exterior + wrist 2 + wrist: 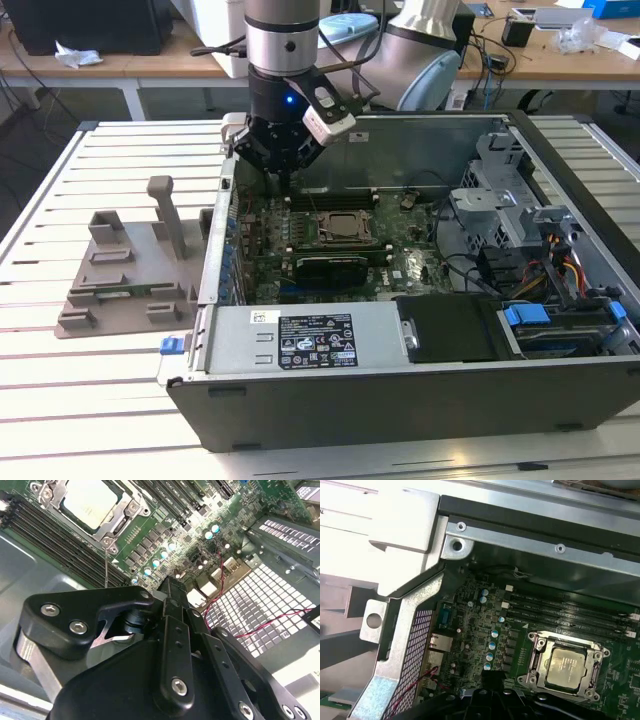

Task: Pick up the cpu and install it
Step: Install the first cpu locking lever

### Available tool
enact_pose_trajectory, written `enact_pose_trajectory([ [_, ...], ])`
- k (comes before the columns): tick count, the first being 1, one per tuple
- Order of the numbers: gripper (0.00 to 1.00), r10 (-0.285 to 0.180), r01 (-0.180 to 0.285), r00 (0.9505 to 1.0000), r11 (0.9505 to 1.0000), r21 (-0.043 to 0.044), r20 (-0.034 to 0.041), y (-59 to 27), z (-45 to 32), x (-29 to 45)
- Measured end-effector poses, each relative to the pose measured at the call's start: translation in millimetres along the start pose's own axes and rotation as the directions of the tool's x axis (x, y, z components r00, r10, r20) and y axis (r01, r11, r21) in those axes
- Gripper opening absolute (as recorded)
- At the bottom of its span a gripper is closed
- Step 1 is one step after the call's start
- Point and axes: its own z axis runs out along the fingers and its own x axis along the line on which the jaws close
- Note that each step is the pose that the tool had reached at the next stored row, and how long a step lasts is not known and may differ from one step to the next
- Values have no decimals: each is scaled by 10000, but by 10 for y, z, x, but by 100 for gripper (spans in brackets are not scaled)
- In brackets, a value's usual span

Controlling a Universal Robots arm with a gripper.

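The cpu (pixel 92 505), a flat square chip with a silver-grey top, lies inside the silver-framed socket (pixel 127 517) on the green motherboard. It also appears as the cpu (pixel 565 665) in the first wrist view and the cpu (pixel 340 228) in the exterior view. My gripper (pixel 283 180) hangs over the board's rear corner, toward the exterior view's left of the socket and apart from it. In both wrist views the gripper (pixel 172 587) is shut with nothing in it, and the gripper (pixel 492 676) points down at the capacitors beside the socket.
The open computer case (pixel 400 390) lies on a slatted white table (pixel 60 200). A grey plastic holder tray (pixel 120 280) stands at the exterior view's left of the case. Memory slots (pixel 570 612), a drive cage (pixel 500 200) and cables (pixel 560 270) crowd the case. Red wires (pixel 260 622) run past a perforated panel.
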Motion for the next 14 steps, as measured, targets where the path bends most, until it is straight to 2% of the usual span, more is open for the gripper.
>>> enact_pose_trajectory([
  [3,11,-1,1,10000,10000,-32,5,24,27,-6],
  [6,11,27,-27,10000,10000,-41,3,87,74,-40],
  [10,11,45,-45,10000,10000,-44,-13,231,151,-99],
  [14,11,47,-48,10000,10000,-45,-20,338,186,-164],
])
